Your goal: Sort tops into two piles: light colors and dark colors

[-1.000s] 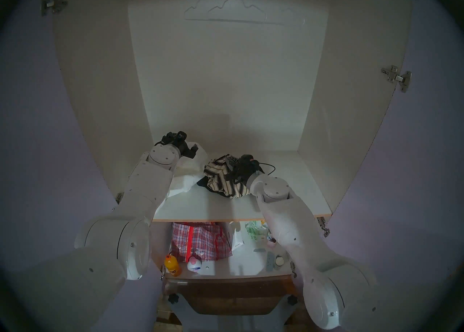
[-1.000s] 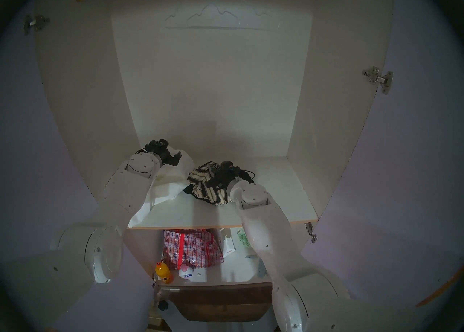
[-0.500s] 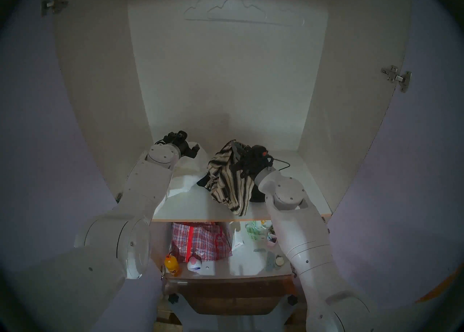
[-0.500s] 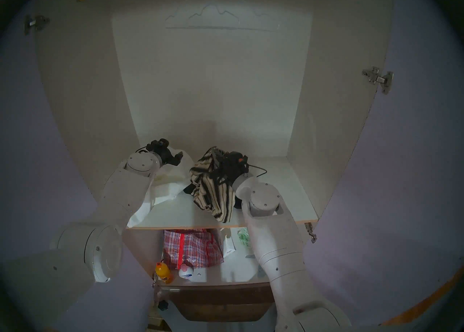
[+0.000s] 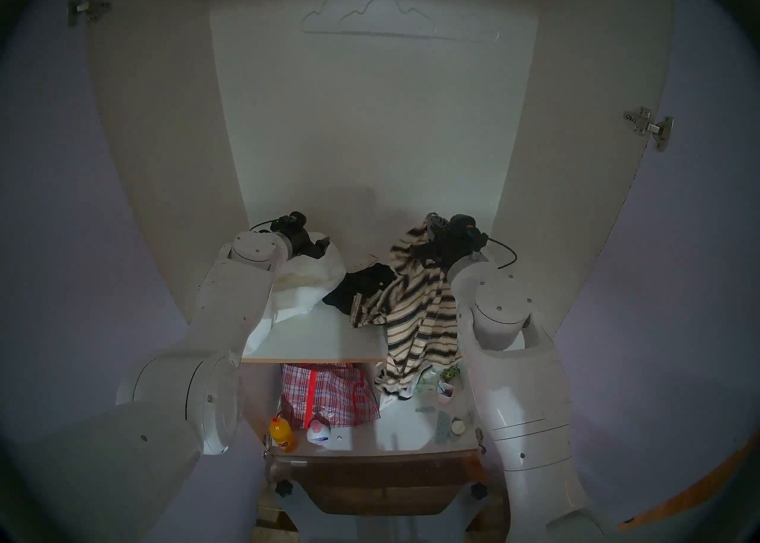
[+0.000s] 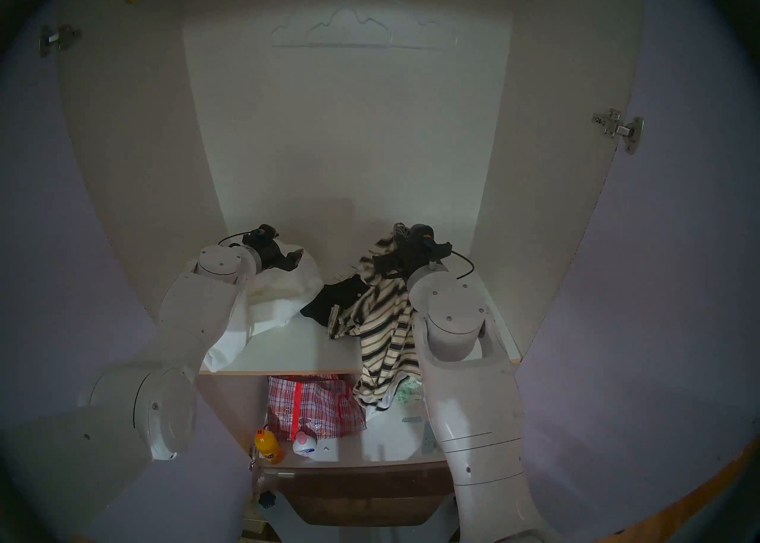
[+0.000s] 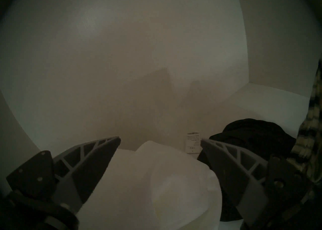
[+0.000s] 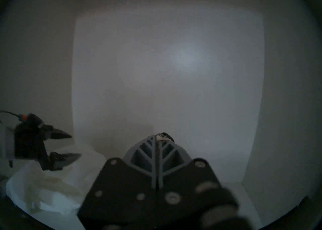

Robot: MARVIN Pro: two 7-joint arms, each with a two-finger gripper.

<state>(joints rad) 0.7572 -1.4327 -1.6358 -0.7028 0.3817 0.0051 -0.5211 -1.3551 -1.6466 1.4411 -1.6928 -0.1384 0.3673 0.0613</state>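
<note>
The white top (image 5: 304, 287) lies heaped at the shelf's left, also in the left wrist view (image 7: 156, 180) and the right wrist view (image 8: 52, 180). My left gripper (image 5: 323, 244) is open and empty just above it, one finger on each side (image 7: 97, 156). The black top (image 5: 362, 287) lies mid-shelf, touching the white one (image 6: 333, 299) (image 7: 252, 137). My right gripper (image 5: 432, 221) is shut on the black-and-cream striped top (image 5: 415, 316) and holds it raised at the right. The striped top hangs down past the shelf's front edge (image 6: 386, 332). A scrap shows between the shut fingertips (image 8: 162, 135).
The wardrobe shelf (image 5: 312, 345) has side walls and a back wall close by. Two wire hangers (image 5: 370, 16) hang above. Below, the lower shelf holds a red plaid bag (image 5: 329, 394), an orange bottle (image 5: 281, 439), a white-pink bottle (image 5: 318, 433) and small items. A paper label (image 7: 192, 142) lies at the back.
My right gripper has lifted the striped top up and to the right, baring the black top beneath; the striped top now hangs over the shelf edge. My left arm shifted slightly.
</note>
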